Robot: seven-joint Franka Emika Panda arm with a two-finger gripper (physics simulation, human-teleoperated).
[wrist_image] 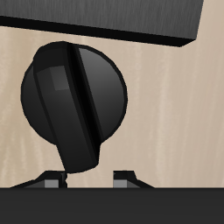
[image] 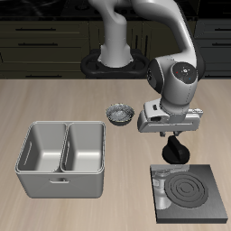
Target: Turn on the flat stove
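The flat stove [image: 203,206] is a dark grey square slab near the table's front edge, and its ring burner [image: 188,191] is grey, not glowing. My gripper [image: 173,155] hangs just over the stove's back edge with the knob visible below it in the exterior view. In the wrist view the black round knob [wrist_image: 74,96] with its raised bar fills the middle, close below the gripper [wrist_image: 89,180]. The fingertips [wrist_image: 51,181] stand apart, level with the near end of the bar, and I cannot tell if they touch it. The slab's dark edge [wrist_image: 131,22] shows beyond the knob.
A grey double-basin metal sink [image: 61,155] stands on the table beside the stove, across a gap of bare wood. A small dark bowl-like object [image: 119,113] sits farther back, near the arm. The robot's base [image: 113,59] is at the table's back.
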